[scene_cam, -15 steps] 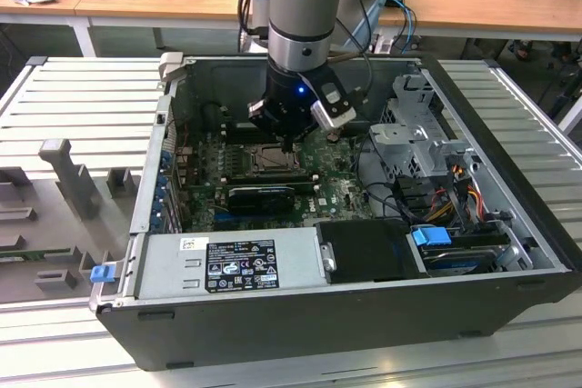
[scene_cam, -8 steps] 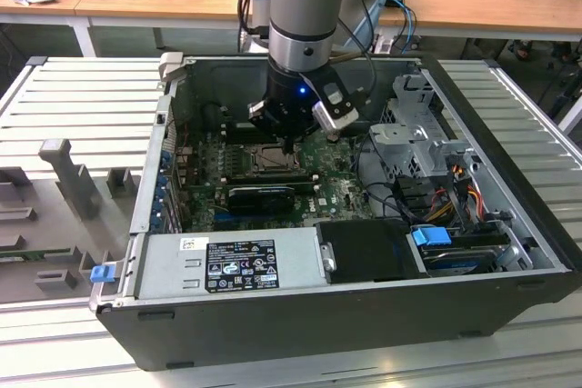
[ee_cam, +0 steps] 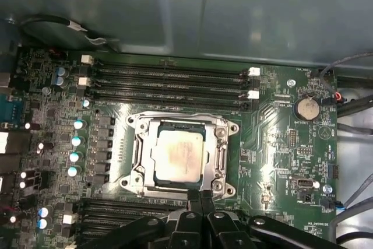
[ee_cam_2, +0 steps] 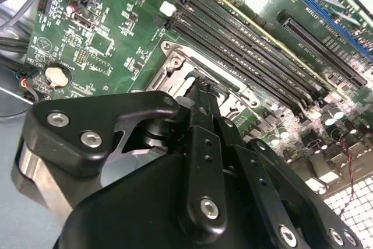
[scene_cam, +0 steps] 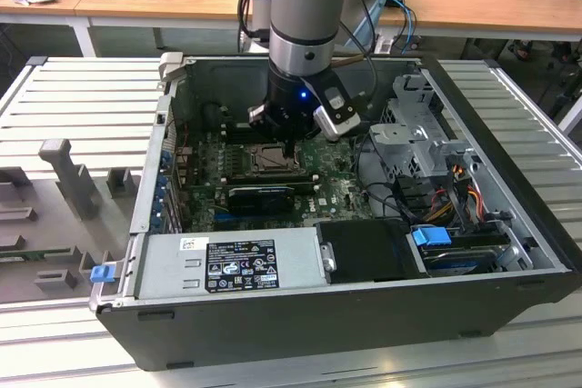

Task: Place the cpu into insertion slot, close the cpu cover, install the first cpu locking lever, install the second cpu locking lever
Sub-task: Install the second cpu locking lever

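My fingers (ee_cam: 200,202) are pressed together with nothing between them, their tips at the rim of the insertion slot (ee_cam: 178,154), where the cpu (ee_cam: 178,153) lies seated under the closed cpu cover (ee_cam: 218,154).

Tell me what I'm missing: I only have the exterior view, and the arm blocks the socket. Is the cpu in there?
Observer: Yes. In the first wrist view the cpu sits inside the insertion slot, pale metal top up.
Operator: And the cover?
Observer: The cpu cover appears to lie flat, framing the chip through its cut-out.
Operator: Where is the gripper tip?
Observer: The gripper has its fingers together, tips at the edge of the socket frame, beside the chip and not over it.
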Motion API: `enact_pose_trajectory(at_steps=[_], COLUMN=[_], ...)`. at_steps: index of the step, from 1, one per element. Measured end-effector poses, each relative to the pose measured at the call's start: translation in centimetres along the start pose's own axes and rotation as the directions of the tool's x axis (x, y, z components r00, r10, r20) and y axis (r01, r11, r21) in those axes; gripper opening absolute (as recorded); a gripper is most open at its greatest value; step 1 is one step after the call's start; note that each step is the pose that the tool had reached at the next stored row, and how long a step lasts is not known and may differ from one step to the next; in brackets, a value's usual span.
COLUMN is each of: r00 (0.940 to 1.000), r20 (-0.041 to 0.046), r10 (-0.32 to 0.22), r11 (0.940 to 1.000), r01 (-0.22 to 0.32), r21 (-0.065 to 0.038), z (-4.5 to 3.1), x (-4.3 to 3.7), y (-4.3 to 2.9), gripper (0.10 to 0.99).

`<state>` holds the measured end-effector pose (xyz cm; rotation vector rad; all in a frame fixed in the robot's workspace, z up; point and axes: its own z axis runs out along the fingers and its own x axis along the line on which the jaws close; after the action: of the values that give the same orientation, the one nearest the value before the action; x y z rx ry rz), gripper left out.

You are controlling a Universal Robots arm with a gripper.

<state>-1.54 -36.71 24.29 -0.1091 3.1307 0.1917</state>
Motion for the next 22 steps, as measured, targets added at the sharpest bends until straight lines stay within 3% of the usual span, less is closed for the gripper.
enact_pose_trajectory(at_steps=[10,13,15,18,22], r00=[1.0000,1.0000,0.9999,0.9999,0.9999], r20=[-0.0001,-0.0048,-0.0082,-0.0117,-0.0137], r10=[0.000,-0.002,-0.006,-0.006,-0.007], r11=[1.0000,1.0000,1.0000,0.9999,0.9999], r01=[0.000,0.002,0.006,0.006,0.007], r21=[0.001,-0.001,-0.005,-0.011,-0.011], z=[-0.08,0.18,0.28,0.48,1.10], x=[0.07,0.26,0.69,2.85,3.72], y=[-1.03,-1.53,-1.55,-1.42,-1.44], gripper=[0.106,0.106,0.106,0.106,0.106])
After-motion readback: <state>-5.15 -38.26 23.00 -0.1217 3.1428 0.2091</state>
